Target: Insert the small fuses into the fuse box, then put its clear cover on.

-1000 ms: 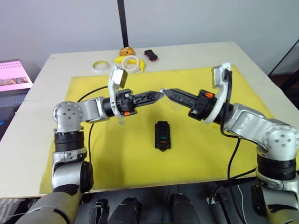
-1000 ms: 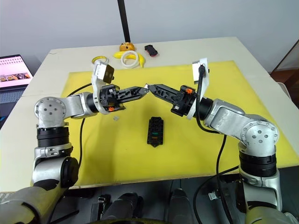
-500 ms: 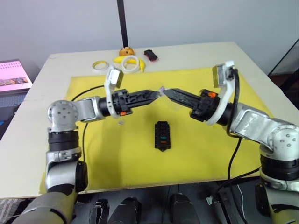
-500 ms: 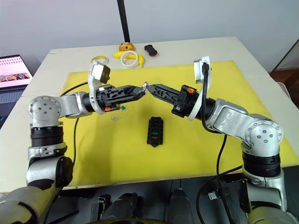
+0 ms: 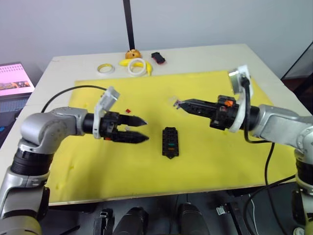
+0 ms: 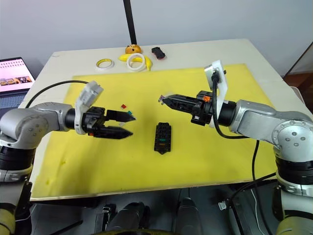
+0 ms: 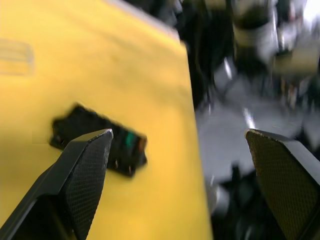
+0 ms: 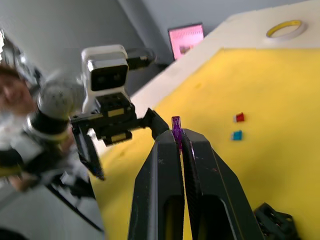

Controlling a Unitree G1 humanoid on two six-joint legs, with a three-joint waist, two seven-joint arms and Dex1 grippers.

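The black fuse box (image 5: 169, 142) lies in the middle of the yellow mat (image 5: 210, 161), with a green fuse and an orange fuse in its slots. My right gripper (image 5: 178, 103) hovers above and behind the box. It is shut on a small purple fuse (image 8: 176, 124), which stands up between its fingertips. My left gripper (image 5: 145, 129) is open and empty, well above the mat to the left of the box. A red fuse (image 5: 128, 110) and a teal fuse (image 6: 130, 112) lie loose behind it. A faint transparent rectangle (image 7: 15, 55) on the mat may be the clear cover.
At the table's far edge lie a yellow tape ring (image 5: 105, 68), a white tape ring (image 5: 138, 66), an orange object (image 5: 131, 53) and a black-and-red gadget (image 5: 158, 58). A laptop (image 5: 14, 78) sits off the left side. A person (image 8: 12, 90) is beyond my left arm.
The two grippers' tips met at the purple fuse a second ago. My left gripper has opened, let go and swung down and left. The right gripper keeps the fuse and has drawn back slightly.
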